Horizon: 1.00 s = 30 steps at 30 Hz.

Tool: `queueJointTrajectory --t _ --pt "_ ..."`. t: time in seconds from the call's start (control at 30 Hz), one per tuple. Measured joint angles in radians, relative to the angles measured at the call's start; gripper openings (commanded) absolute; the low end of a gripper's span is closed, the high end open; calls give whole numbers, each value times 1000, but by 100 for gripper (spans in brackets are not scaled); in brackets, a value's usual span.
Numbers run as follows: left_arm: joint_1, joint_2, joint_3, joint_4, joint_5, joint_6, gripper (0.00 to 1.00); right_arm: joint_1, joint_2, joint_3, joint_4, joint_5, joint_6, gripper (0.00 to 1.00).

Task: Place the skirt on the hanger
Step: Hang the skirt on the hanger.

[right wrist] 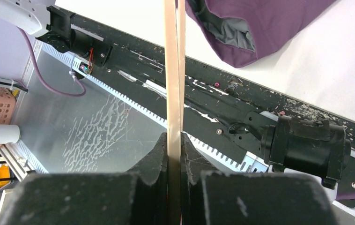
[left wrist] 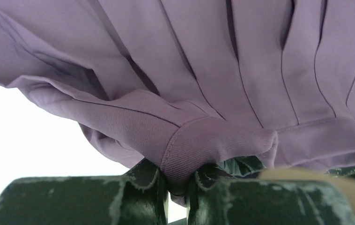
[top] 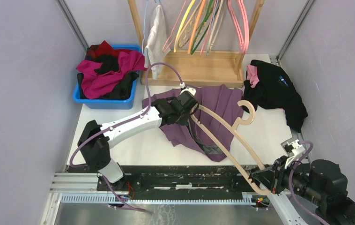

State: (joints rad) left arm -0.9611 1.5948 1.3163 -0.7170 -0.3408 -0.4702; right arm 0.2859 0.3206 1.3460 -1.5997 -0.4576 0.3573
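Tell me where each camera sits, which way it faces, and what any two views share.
Top external: high behind the robot, looking down on the table; left arm and right arm show, left pincer at the purple skirt, right pincer on the beige hanger.
Left wrist: on that wrist, facing along its fingers, shut on the skirt's waistband.
Right wrist: on that wrist, facing the table's near edge; its fingers, shut on the hanger, and the left arm's base show.
Shared: all three show the skirt.

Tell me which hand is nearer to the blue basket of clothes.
Left. The left hand grips the purple skirt at mid-table, just right of the blue basket; the right hand holds the beige hanger at the near right corner.
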Motion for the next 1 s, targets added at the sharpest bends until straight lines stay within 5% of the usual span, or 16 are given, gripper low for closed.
queueJointTrajectory --t 1.0 --pt "48 -55 192 -99 215 80 9 -108 -27 -301 19 -94 8 1"
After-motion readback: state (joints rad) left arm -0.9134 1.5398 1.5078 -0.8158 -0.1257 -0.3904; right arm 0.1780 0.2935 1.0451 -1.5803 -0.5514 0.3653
